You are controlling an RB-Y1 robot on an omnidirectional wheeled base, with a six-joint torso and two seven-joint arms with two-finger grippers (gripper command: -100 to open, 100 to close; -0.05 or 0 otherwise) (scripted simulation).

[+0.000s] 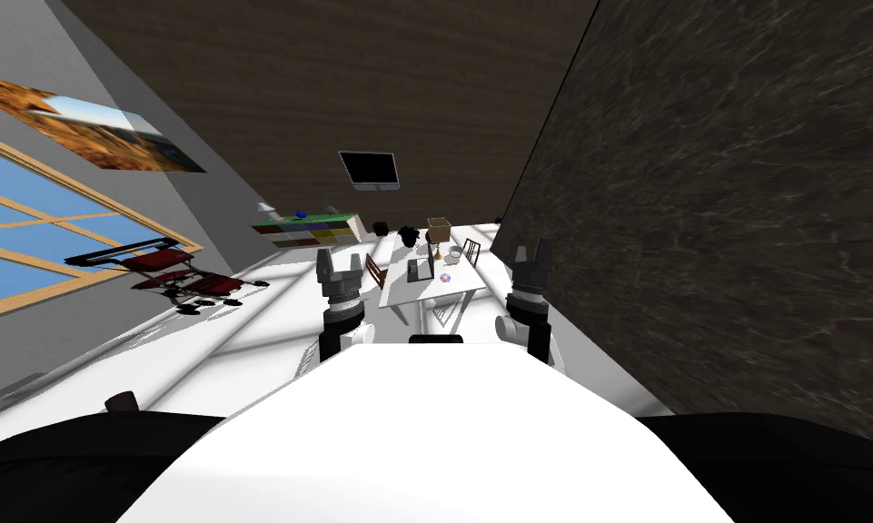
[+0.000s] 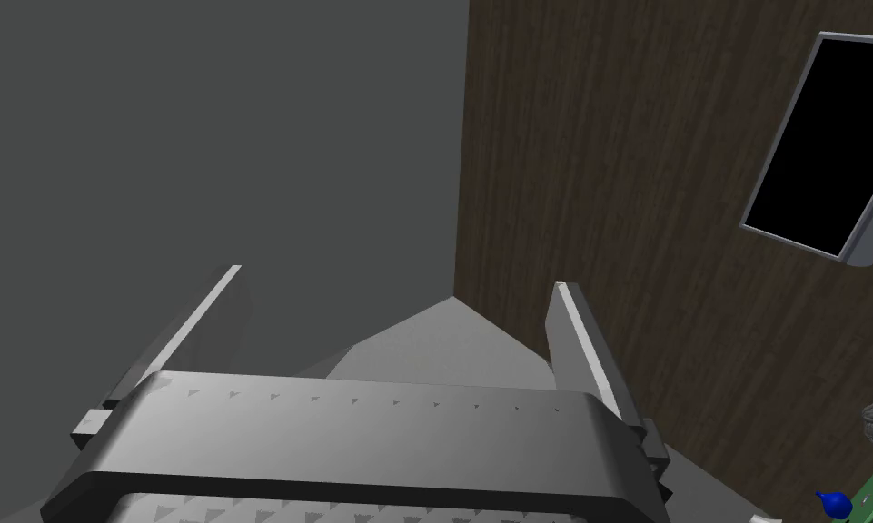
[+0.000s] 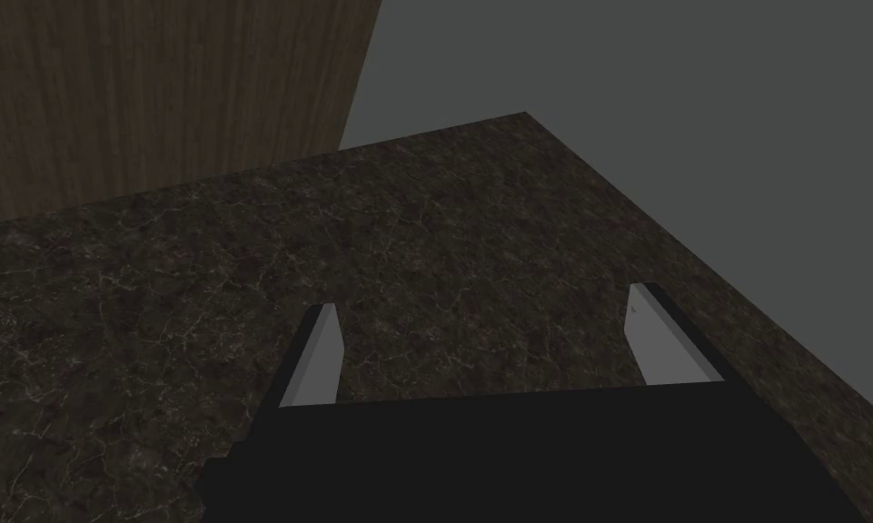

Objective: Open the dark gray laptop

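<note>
The dark grey laptop (image 1: 415, 271) is a small dark shape on a white table (image 1: 460, 282) far ahead of me, in the middle of the head view. I cannot tell how its lid stands at this distance. Both arms are raised in front of my chest, well short of the table. My left gripper (image 1: 339, 263) (image 2: 399, 277) is open with nothing between its fingers. On the other side, my right gripper (image 1: 532, 251) (image 3: 484, 300) is also open and empty, close beside a dark marbled wall (image 1: 716, 227).
On the table stand a bowl (image 1: 456, 255) and a cardboard box (image 1: 439, 229), with chairs (image 1: 375, 271) beside it. A low shelf (image 1: 307, 231) and a wall screen (image 1: 369, 170) sit at the back. A red folding frame (image 1: 180, 277) stands by the left window.
</note>
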